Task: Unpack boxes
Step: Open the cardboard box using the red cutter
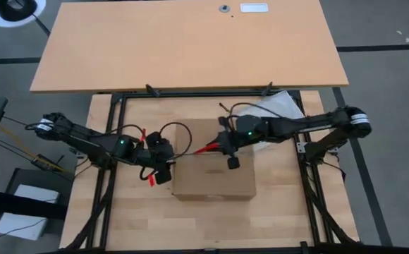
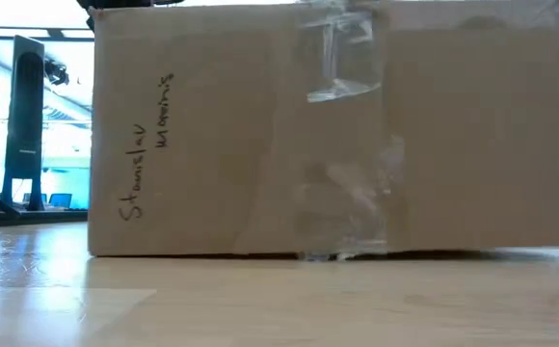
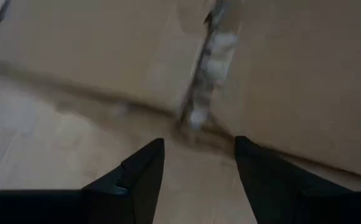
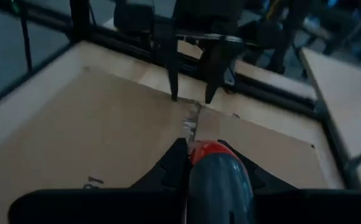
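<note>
High view: carton (image 1: 215,173) is seen at frame centre on the tabletop (image 1: 141,219), left gripper (image 1: 163,169) at its left edge with fingers spread, empty. Right wrist view: right gripper (image 4: 215,163) is clenched on the red-handled cutter (image 4: 218,177) above the taped seam (image 4: 190,124), unseen in the low view. Judged: tape-slitting step; next, blade along seam.

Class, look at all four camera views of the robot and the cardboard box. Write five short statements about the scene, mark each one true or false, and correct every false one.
1. The right gripper holds a red-handled box cutter. True.
2. The left gripper is shut on the tape. False: its jaws stand open, holding nothing.
3. The cardboard box lies on its side with flaps spread. False: its flaps are closed.
4. Handwriting shows on the box's side in the low view. True.
5. The left gripper sits at the box's edge, by the tape seam. True.
</note>
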Tool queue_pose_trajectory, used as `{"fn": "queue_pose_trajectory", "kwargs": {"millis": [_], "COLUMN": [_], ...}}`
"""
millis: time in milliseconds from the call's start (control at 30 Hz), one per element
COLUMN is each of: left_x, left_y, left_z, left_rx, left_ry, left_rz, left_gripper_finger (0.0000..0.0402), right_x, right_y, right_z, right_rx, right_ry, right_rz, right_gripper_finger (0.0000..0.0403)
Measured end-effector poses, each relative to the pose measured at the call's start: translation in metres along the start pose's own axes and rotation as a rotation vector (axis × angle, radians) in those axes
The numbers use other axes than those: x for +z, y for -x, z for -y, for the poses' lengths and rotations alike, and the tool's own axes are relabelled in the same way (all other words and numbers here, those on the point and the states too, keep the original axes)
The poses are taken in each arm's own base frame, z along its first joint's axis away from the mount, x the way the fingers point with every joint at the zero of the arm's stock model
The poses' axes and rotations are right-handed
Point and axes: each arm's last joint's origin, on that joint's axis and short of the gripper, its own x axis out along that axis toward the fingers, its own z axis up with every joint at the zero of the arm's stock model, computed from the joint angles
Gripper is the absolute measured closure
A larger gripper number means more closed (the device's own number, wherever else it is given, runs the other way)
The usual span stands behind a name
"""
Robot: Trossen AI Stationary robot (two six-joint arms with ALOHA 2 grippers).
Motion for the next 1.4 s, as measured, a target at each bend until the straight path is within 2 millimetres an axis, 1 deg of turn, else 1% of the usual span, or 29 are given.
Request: {"fn": "queue_pose_trajectory", "kwargs": {"millis": [67,100,233,300,367,467,533,600,700,833,967,1033,1100,1200,1400], "left_x": [-0.007,-0.008,-0.003,0.003,0.014,0.039,0.052,0.065,0.076,0.082,0.08,0.077,0.076,0.07,0.065], "left_y": [-0.002,-0.003,-0.002,0.0,0.009,0.024,0.029,0.03,0.016,-0.019,-0.051,-0.064,-0.068,-0.076,-0.075], "left_z": [-0.002,-0.001,0.0,0.002,0.004,0.001,-0.004,-0.01,-0.021,-0.023,-0.018,-0.017,-0.018,-0.021,-0.027], "left_rx": [0.007,0.007,0.002,-0.02,-0.045,-0.079,-0.082,-0.102,-0.122,-0.183,-0.204,-0.198,-0.186,-0.147,-0.093], "left_ry": [-0.031,-0.034,0.022,0.04,0.028,0.023,0.012,0.008,-0.026,-0.115,-0.184,-0.192,-0.194,-0.2,-0.2], "left_rz": [-0.062,-0.067,-0.029,0.01,0.059,0.191,0.26,0.34,0.356,0.277,0.181,0.126,0.097,0.022,-0.036], "left_gripper_finger": [0.0193,0.0193,0.0193,0.0193,0.0193,0.0193,0.0193,0.0193,0.0193,0.0193,0.0193,0.0193,0.0193,0.0193,0.0193], "right_x": [-0.002,-0.001,0.0,0.0,0.002,0.005,0.004,0.004,0.004,0.0,0.0,0.001,0.002,0.0,-0.007], "right_y": [0.013,0.02,0.042,0.045,0.046,0.045,0.042,0.035,0.025,0.013,0.013,0.018,0.024,0.036,0.061], "right_z": [-0.003,-0.005,-0.006,-0.006,-0.006,-0.005,-0.006,-0.007,-0.007,-0.007,-0.009,-0.011,-0.012,-0.014,-0.025], "right_rx": [0.005,0.005,-0.005,-0.005,-0.009,-0.014,-0.011,-0.013,-0.013,-0.016,-0.018,-0.021,-0.028,-0.036,-0.03], "right_ry": [-0.064,-0.095,-0.21,-0.239,-0.259,-0.31,-0.325,-0.33,-0.339,-0.377,-0.413,-0.41,-0.408,-0.428,-0.463], "right_rz": [-0.057,-0.072,-0.102,-0.108,-0.09,-0.057,-0.065,-0.055,-0.039,-0.052,-0.061,-0.07,-0.068,-0.115,-0.252], "right_gripper_finger": [0.0347,0.0347,0.0347,0.0347,0.0347,0.0347,0.0347,0.0347,0.0347,0.0347,0.0347,0.0347,0.0347,0.0347,0.0347]}}
